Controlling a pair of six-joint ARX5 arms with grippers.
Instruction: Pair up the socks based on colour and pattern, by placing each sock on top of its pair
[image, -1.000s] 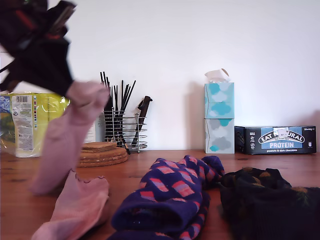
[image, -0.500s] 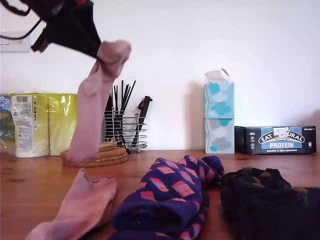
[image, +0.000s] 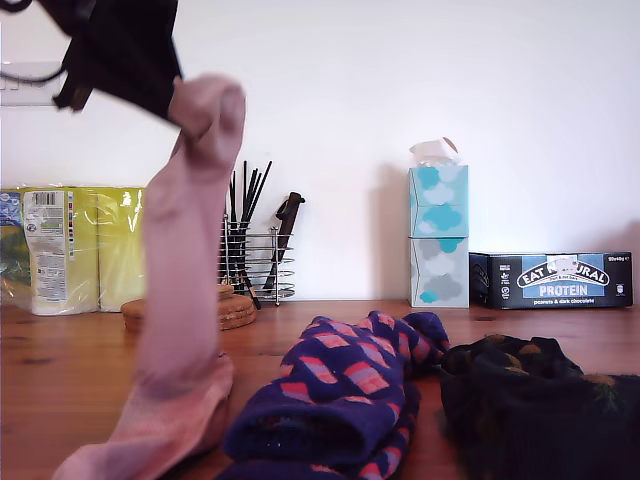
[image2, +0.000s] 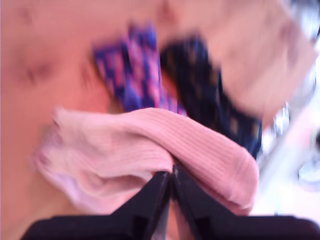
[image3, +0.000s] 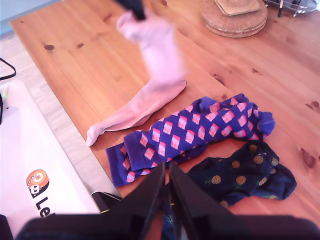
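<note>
Pink sock (image: 185, 270) hung from my first gripper (image2: 171, 176), jaws clamped on its cuff, toe touching its mate (image3: 137, 111) on the table (image3: 75, 60); lowering slowly along the mate seemed best, while my second gripper (image3: 167, 172) hovered closed, empty.

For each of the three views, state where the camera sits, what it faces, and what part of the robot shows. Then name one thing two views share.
Exterior view: low at table level, facing the wall; an arm lifts the hanging pink sock.
First wrist view: on my first gripper, blurred, clamping that sock.
Second wrist view: on my second gripper, high above the table, jaws together.
Shared: the navy diamond socks.
</note>
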